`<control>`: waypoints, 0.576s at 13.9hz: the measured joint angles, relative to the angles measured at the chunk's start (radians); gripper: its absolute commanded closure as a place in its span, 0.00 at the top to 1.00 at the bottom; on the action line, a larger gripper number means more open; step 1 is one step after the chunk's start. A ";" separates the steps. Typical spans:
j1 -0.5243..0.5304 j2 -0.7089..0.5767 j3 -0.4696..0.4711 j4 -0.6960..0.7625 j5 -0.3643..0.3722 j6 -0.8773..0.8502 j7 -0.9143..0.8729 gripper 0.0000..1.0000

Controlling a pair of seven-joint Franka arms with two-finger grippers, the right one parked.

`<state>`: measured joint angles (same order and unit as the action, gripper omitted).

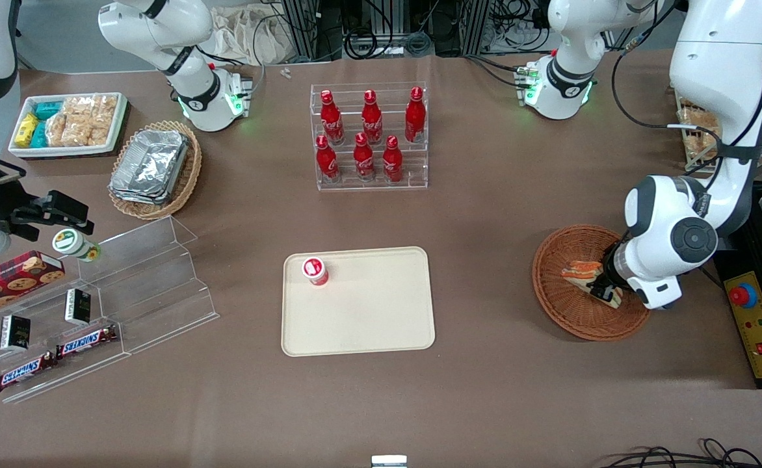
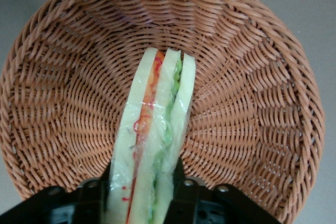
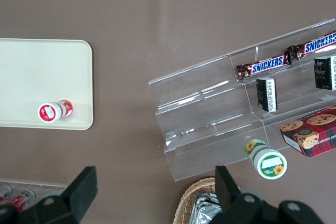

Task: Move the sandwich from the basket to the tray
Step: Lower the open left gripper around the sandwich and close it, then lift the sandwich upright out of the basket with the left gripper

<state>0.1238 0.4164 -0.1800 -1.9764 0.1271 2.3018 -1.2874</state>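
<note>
The sandwich is a plastic-wrapped wedge of white bread with orange, red and green layers, lying in the reddish-brown wicker basket. My gripper is shut on the sandwich, one black finger pressed against each bread face. In the front view the gripper is down inside the basket at the working arm's end of the table, with the sandwich partly covered by the wrist. The cream-beige tray lies flat at the table's middle, well apart from the basket.
A small red-capped cup stands on the tray near one corner. A clear rack of red bottles stands farther from the camera than the tray. A tan basket of foil containers and a clear snack stand are toward the parked arm's end.
</note>
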 measured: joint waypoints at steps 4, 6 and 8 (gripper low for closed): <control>0.000 -0.002 0.001 0.011 0.000 0.007 -0.003 0.00; 0.000 -0.014 0.001 0.037 0.000 -0.024 -0.009 0.00; 0.000 -0.035 0.001 0.104 0.001 -0.140 -0.008 0.00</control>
<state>0.1238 0.3814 -0.1795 -1.8725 0.1284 2.1620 -1.2949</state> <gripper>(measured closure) 0.806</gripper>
